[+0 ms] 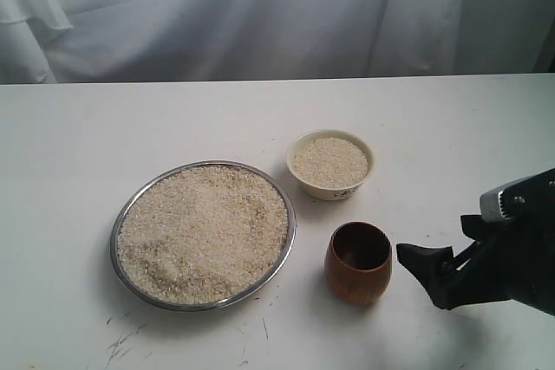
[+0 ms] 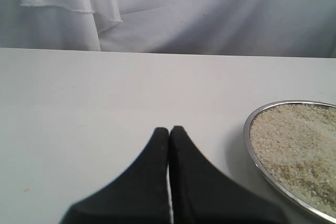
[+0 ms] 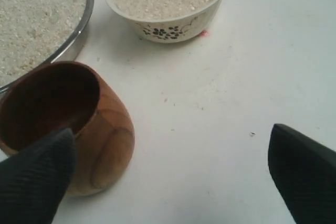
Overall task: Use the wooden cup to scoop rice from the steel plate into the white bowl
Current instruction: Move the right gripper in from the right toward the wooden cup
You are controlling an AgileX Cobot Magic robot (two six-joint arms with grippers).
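Observation:
The steel plate (image 1: 114, 244) lies left of centre, filled with rice (image 1: 204, 231). Behind and to its right, the white bowl (image 1: 334, 190) also holds rice. The wooden cup (image 1: 357, 279) stands upright by the plate's right rim, its dark inside showing no grains. My right gripper (image 1: 425, 268) is low over the table just right of the cup, open. In the right wrist view it (image 3: 170, 132) has bare table in its gap, and the cup (image 3: 105, 140) sits beside one finger, apart from the other. My left gripper (image 2: 169, 129) is shut on nothing, high over the table well left of the plate.
A white cloth backdrop (image 1: 260, 15) hangs behind the table's far edge. The white table (image 1: 87, 136) carries small dark specks near its front edge. The left arm is outside the exterior view.

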